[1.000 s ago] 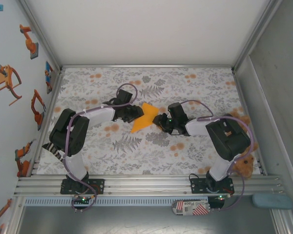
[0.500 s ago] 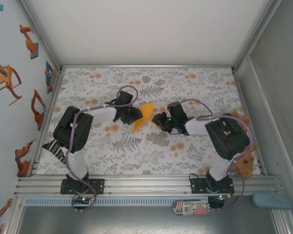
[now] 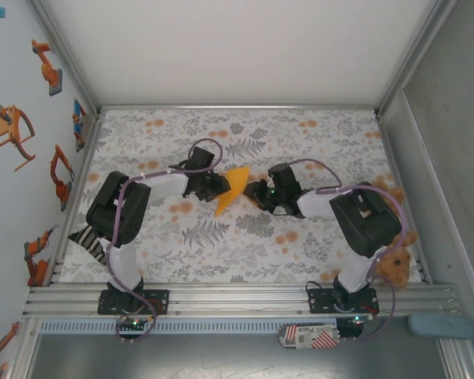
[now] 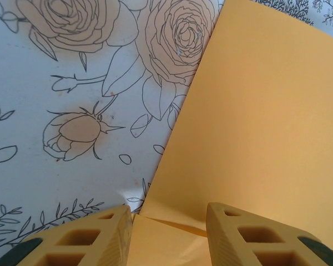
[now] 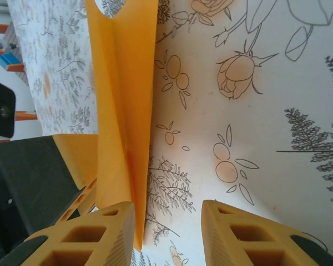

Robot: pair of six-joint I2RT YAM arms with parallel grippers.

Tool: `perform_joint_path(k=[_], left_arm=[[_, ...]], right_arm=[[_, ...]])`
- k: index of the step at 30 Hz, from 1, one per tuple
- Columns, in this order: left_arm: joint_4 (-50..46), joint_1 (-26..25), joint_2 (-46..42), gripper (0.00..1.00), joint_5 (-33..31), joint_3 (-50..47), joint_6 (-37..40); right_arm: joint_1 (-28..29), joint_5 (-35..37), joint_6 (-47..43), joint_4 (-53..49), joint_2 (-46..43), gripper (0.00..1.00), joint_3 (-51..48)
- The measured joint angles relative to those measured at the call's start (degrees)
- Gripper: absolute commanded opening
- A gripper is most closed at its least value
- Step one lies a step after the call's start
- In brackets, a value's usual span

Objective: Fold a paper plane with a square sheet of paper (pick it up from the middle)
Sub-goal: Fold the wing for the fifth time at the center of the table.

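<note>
The orange-yellow sheet of paper [image 3: 234,188] is folded into a pointed wedge and stands tilted up on the cloth between my two grippers. My left gripper [image 3: 216,186] holds its left end. In the left wrist view the paper [image 4: 255,122] fills the gap between the jaws of the left gripper [image 4: 169,213], with a crease running across it. In the right wrist view the paper [image 5: 125,83] rises as a creased V, and its lower tip touches the left finger [image 5: 94,233]. My right gripper [image 5: 169,208] is open with bare cloth between its jaws, just right of the paper [image 3: 254,194].
A floral cloth [image 3: 300,142] covers the table. A brown plush teddy [image 3: 393,267] sits by the right arm's base. A striped item [image 3: 87,241] lies by the left arm. An aluminium rail [image 3: 237,296] runs along the near edge, and walls close in the left, back and right.
The paper went from lying wide and flat to tilted up and narrower in my left gripper. My right gripper edged slightly left toward it.
</note>
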Motion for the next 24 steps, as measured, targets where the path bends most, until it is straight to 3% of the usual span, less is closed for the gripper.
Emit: perform_joint_path(k=[6, 14, 24], left_arm=[[0.00, 0.00, 0.02, 0.40, 0.09, 0.00, 0.02], [0.02, 0.00, 0.11, 0.40, 0.13, 0.02, 0.04], [0.00, 0.00, 0.13, 0.40, 0.13, 0.07, 0.22]], right_arm=[[0.00, 0.85, 0.20, 5.22, -2.97, 0.41, -5.09], [0.33, -0.31, 0.31, 8.79, -1.88, 0.44, -3.06], [0.33, -0.17, -3.28, 0.33, 1.75, 0.30, 5.55]])
